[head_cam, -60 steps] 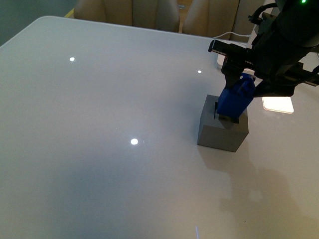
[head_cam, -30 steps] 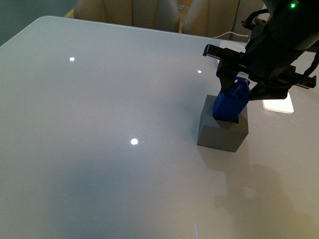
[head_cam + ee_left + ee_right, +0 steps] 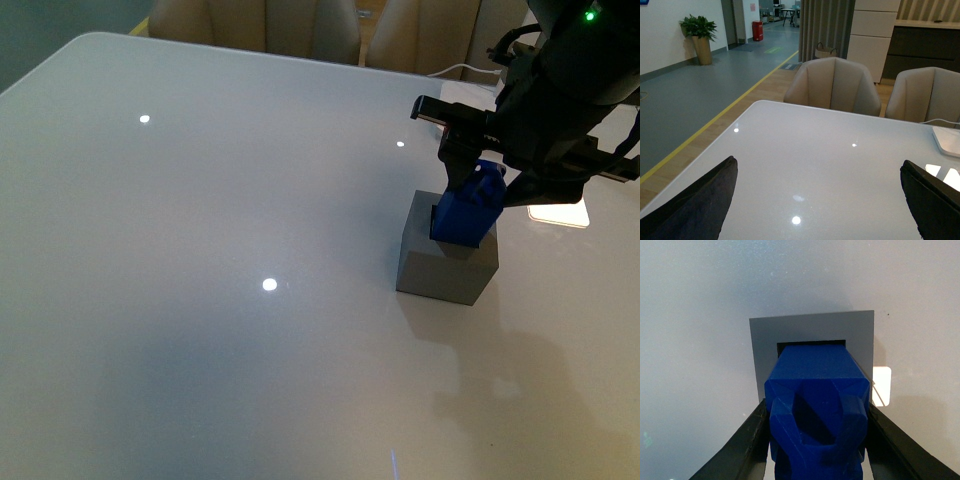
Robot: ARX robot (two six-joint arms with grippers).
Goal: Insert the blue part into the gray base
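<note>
The gray base (image 3: 447, 262) stands on the white table at the right of the front view. My right gripper (image 3: 480, 175) is shut on the blue part (image 3: 467, 208) and holds it tilted, its lower end at the square hole in the base's top. In the right wrist view the blue part (image 3: 817, 410) sits between both black fingers (image 3: 742, 447) and covers most of the hole in the gray base (image 3: 810, 330). My left gripper (image 3: 820, 200) is open and empty above bare table, far from both; it does not show in the front view.
A flat white lamp foot (image 3: 557, 208) lies farther back than the base, with a white cable (image 3: 462, 69) behind. Beige chairs (image 3: 835, 90) stand at the table's far edge. The table (image 3: 200, 250) stretches left of the base.
My right gripper has brought the blue part down a little at the hole in the base. Over the last half second it hardly moved.
</note>
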